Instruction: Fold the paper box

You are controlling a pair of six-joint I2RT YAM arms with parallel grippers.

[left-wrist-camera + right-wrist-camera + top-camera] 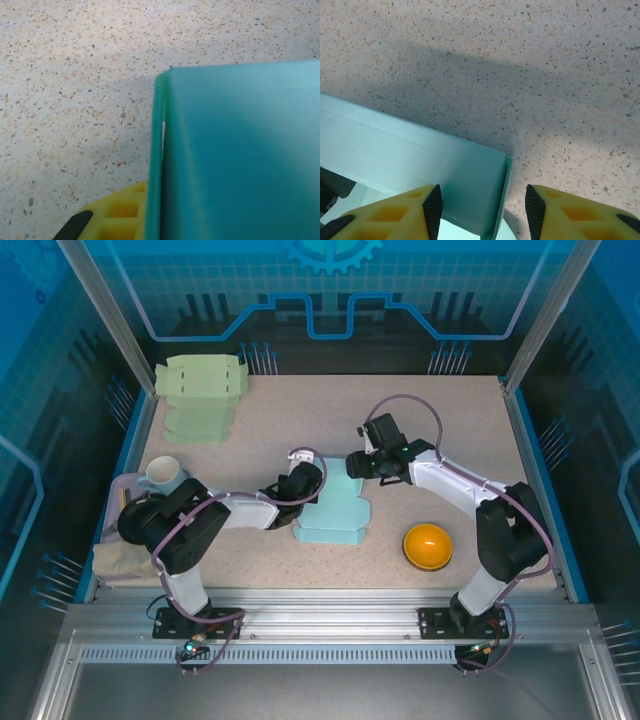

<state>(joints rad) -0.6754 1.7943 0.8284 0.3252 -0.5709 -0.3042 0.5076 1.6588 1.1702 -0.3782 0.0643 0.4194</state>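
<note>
Paper box [333, 512] is resting on the desk [450, 420], our left claw [312, 488] clamping its wall. Our right claw [483, 206] is straddling a corner, parted.

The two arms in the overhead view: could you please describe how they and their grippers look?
The left arm and right arm both have white shells on black joints, each trailed by a pale lilac cable. The right gripper has yellow ribbed fingers faced with black pads; the left gripper shows the same yellow finger.
</note>
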